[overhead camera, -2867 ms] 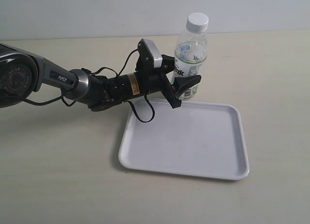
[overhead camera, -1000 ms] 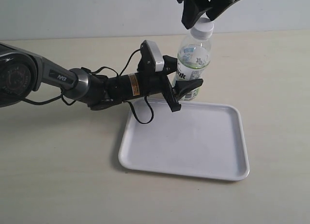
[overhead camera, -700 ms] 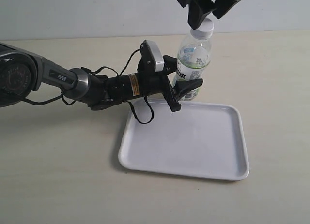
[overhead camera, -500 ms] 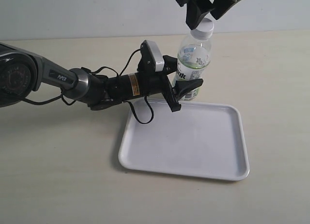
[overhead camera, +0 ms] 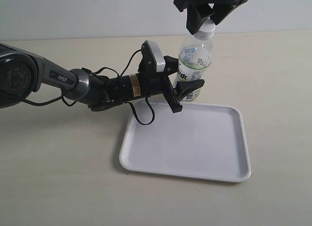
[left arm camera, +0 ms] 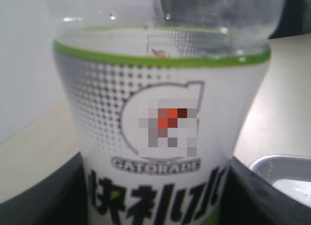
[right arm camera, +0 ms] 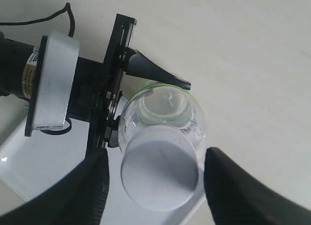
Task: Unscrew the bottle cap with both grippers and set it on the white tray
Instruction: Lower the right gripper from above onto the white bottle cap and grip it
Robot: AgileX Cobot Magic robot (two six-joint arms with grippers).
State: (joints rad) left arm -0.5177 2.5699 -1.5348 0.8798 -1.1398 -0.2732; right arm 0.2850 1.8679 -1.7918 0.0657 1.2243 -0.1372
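We see the left gripper (overhead camera: 186, 92) clamped on the lower half of the bottle (overhead camera: 195, 57), its black fingers (overhead camera: 194, 83) pressed against either side of the label. It holds the bottle upright at the far edge of the white tray (overhead camera: 195, 138). In the left wrist view the label fills the picture, with a dark finger (left arm camera: 46, 196) at each lower corner and a corner of the tray (left arm camera: 282, 165) just beside.

The right gripper (overhead camera: 204, 24) hangs over the bottle from above, jaws apart and straddling the bottle cap (overhead camera: 207, 30), which sits on the bottle's neck. From the right wrist view we look straight down on the white cap (right arm camera: 159, 174). One black finger (right arm camera: 92, 188) stands on each side of it, and a thin gap shows between each finger and the cap's rim, so we see no contact. The tray lies flat on the pale table (overhead camera: 73, 177).
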